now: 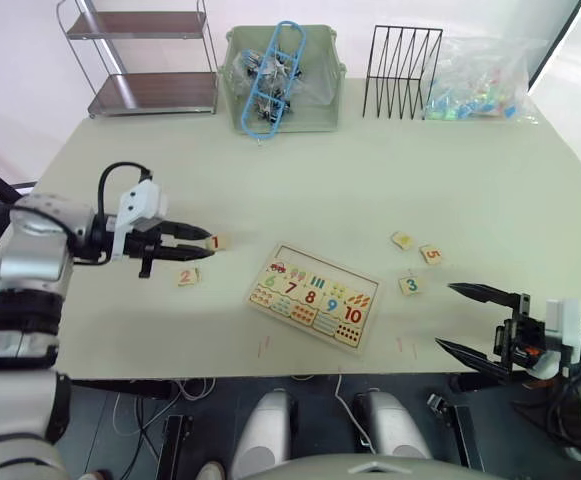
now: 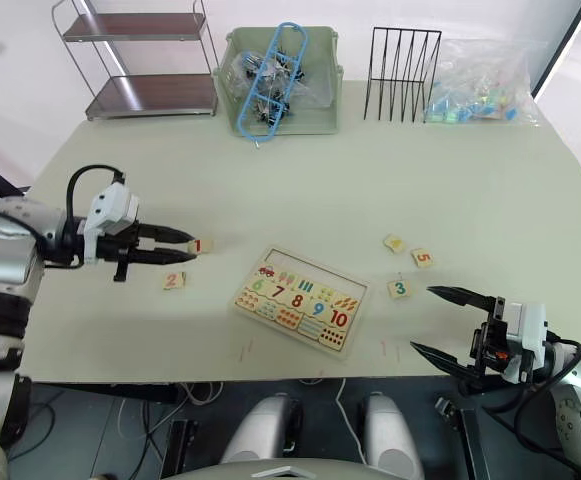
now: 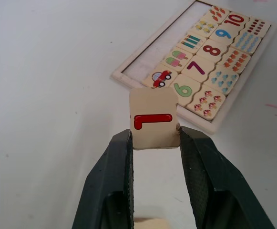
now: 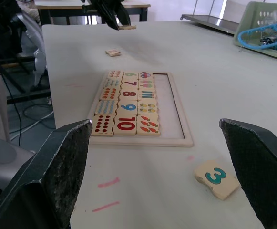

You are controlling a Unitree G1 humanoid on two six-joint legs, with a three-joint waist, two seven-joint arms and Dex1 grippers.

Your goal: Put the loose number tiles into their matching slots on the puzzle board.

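On pale table (image 1: 370, 170), held tile 1 (image 3: 153, 119) clamped in left gripper (image 1: 202, 246) left of frame centre, bound for puzzle board (image 1: 313, 296); right gripper (image 1: 457, 317) agape, lower right.

Head stereo pair: table (image 1: 300, 170) is viewed from above, forward and down (both eyes share the whole scene). Left wrist: the "1" tile (image 3: 153, 119) is seen close along the fingers. Right wrist: set low, facing the puzzle board (image 4: 138, 107), shared with the others.
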